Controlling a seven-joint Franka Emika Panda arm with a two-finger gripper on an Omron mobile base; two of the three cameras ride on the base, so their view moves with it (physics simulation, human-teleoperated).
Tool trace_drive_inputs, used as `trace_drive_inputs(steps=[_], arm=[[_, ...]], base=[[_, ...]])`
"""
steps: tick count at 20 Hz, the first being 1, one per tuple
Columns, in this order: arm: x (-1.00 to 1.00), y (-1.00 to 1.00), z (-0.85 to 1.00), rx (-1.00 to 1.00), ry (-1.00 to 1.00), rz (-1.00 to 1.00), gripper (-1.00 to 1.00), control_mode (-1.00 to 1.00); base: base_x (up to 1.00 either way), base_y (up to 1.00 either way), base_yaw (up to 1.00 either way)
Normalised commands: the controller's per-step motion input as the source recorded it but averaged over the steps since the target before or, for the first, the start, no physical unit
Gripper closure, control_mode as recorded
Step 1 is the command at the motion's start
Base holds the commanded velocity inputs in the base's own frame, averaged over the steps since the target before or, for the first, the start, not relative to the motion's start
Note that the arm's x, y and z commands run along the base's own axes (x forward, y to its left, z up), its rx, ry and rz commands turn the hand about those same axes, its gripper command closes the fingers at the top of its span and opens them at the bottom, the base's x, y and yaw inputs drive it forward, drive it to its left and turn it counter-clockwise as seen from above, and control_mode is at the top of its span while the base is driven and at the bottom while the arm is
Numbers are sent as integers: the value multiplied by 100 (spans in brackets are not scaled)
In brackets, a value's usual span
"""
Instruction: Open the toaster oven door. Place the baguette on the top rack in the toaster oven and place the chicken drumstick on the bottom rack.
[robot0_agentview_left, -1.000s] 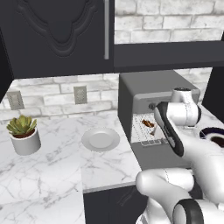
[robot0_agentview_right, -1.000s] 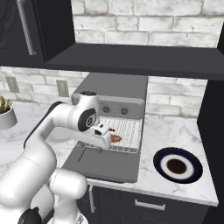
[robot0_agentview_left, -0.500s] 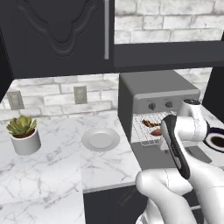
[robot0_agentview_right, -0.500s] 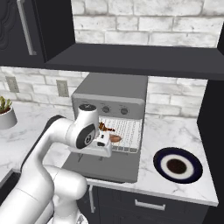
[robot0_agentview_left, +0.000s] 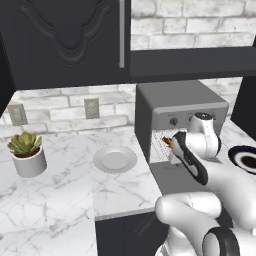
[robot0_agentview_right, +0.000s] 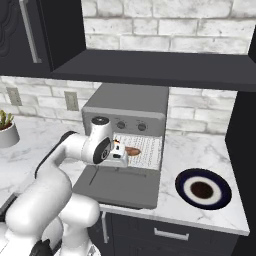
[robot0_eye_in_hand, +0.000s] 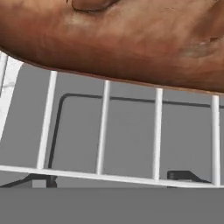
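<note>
- The toaster oven (robot0_agentview_right: 127, 107) sits straight ahead of our gripper (robot0_agentview_right: 120, 150), its door (robot0_agentview_right: 122, 185) dropped flat beneath our hand.
- Our jaws are closed on the baguette.
- The baguette (robot0_eye_in_hand: 113, 37) is in our grip, lifted off the rack.

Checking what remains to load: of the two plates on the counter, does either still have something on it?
Neither. The dark blue-rimmed plate right of the toaster oven is empty: the dark brown centre is part of its pattern. The plain white plate left of the oven is bare.

White brick wall (robot0_agentview_right: 200, 15), dark upper cabinets (robot0_agentview_left: 65, 45), marble counter (robot0_agentview_left: 50, 195), 2 wall outlets (robot0_agentview_left: 91, 108).
</note>
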Motion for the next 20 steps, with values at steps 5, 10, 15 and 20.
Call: trace_drive_inputs(steps=[5, 10, 15, 20], arm=[[91, 14, 0, 0, 0, 0, -100, -100], [66, 1, 0, 0, 0, 1, -100, -100], [-42, 14, 5, 6, 3, 7, -100, -100], [-87, 95, 63, 1, 20, 3, -100, -100]], base=[[0, 0, 0], [0, 0, 0], [0, 0, 0], [0, 0, 0]])
